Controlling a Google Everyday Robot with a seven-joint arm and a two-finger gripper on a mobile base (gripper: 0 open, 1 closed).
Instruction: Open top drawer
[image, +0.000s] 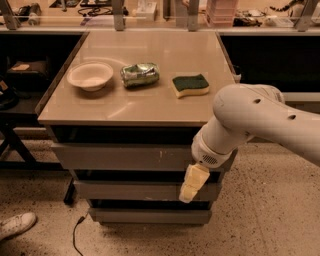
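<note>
The top drawer (120, 157) is the widest grey front under the tan tabletop (150, 105), with small pale scratch marks right of centre. It sits flush, with a dark gap above it. My gripper (189, 189) hangs from the white arm (250, 117) in front of the drawers' right part. It points down, and its tip is level with the middle drawer (130, 190), well below the top drawer's lower edge. The arm hides the right end of the top drawer.
On the tabletop lie a pale bowl (90, 75), a crushed green can (140, 74) and a green-and-yellow sponge (190, 84). A bottom drawer (145, 216) sits near the floor. A white shoe (15, 225) and a black cable (76, 235) are on the speckled floor at the left.
</note>
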